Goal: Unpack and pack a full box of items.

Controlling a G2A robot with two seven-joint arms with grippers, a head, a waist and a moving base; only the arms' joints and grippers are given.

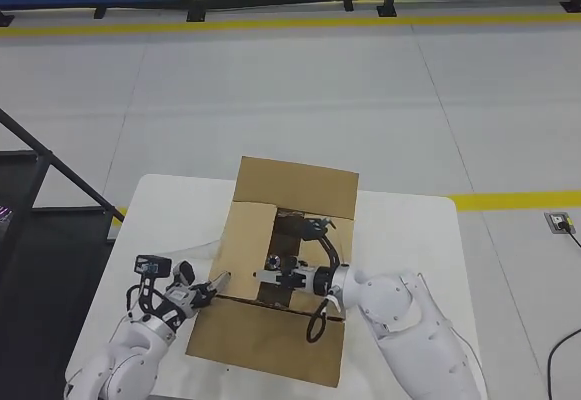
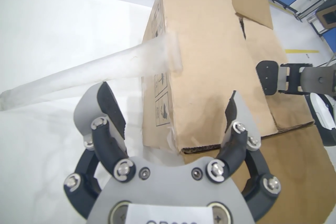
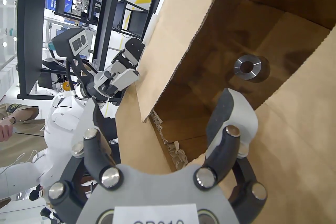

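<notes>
An open cardboard box [image 1: 288, 268] stands in the middle of the white table [image 1: 170, 215], its end flaps spread outward and its side flaps folded inward over the top. My left gripper [image 1: 213, 285] is at the box's left side, open, with a box corner [image 2: 181, 114] between its fingers [image 2: 110, 109]. A strip of clear tape [image 2: 86, 75] hangs off that side. My right gripper [image 1: 282, 274] hovers at the box opening, open, straddling a torn cardboard edge [image 3: 136, 130]. A small metal cylinder [image 3: 250, 68] lies on the box floor beyond it. Shredded paper [image 3: 173, 151] lines the inner edge.
A black metal frame [image 1: 15, 185] stands left of the table. The near flap [image 1: 270, 345] lies over the table's front part. Bare tabletop shows at the left [image 2: 52, 25] and at the far right [image 1: 410, 240].
</notes>
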